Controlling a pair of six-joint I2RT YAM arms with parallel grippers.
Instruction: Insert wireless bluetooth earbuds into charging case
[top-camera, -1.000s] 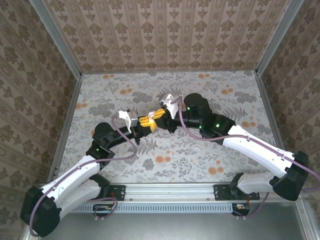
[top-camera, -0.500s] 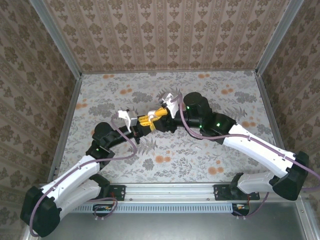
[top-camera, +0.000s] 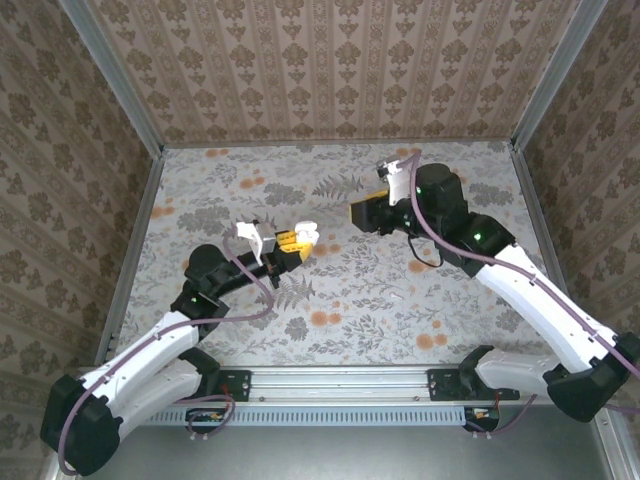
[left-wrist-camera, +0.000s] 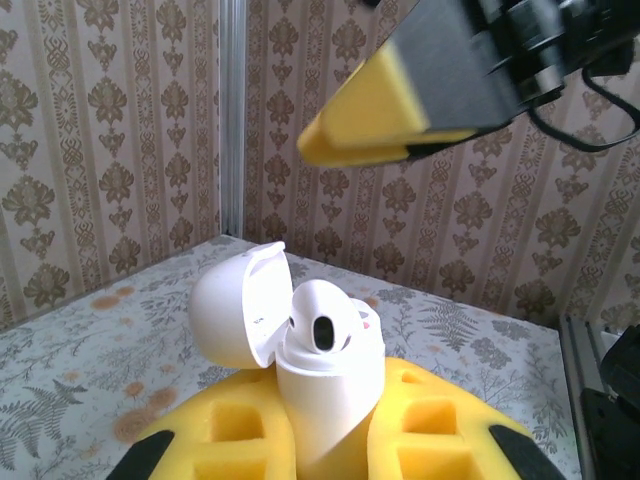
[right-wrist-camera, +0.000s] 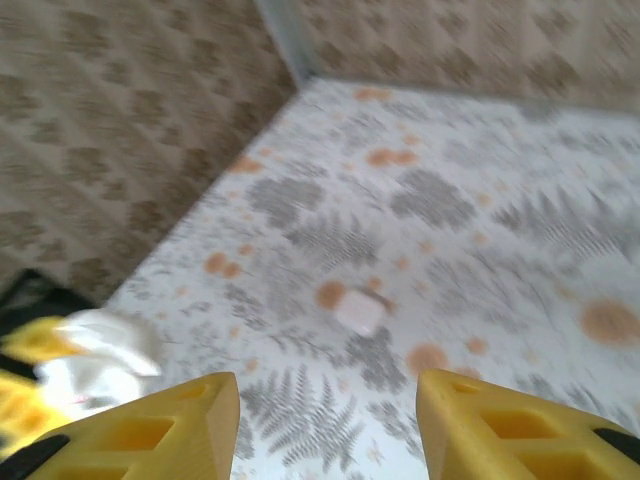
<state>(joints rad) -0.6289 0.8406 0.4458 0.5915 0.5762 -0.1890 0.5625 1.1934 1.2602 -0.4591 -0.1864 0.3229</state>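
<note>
Right hand (top-camera: 357, 214) has pulled back from the left hand to just right of the middle of the counter since a second ago; it was up against the case then and is well apart now. Its yellow foam-padded jaws stand apart with nothing between them, as the right wrist view (right-wrist-camera: 325, 430) also shows, so the hand is empty.

Left hand (top-camera: 293, 240) hasn't moved. It is clamped on the small white rounded plastic charging case (left-wrist-camera: 330, 395), which it holds upright between its yellow pads with the hinged lid (left-wrist-camera: 235, 310) flipped open to the left.

One white plastic earbud (left-wrist-camera: 322, 322) sits in the top of the case with its dark mesh port facing the camera. It looks seated or nearly so, though its head stands a bit proud. Can't tell whether the second slot is filled, because the first bud hides it.

A tiny white piece (top-camera: 397, 297) lies loose on the floral-patterned counter (top-camera: 450, 155), near the right arm and well apart from both hands. It is likely the other earbud, but too small to confirm.

Progress, as a judgement: first bud in, roughly halfway. What's left is to pick up the loose piece, put it in the free slot, and probably close the lid.
</note>
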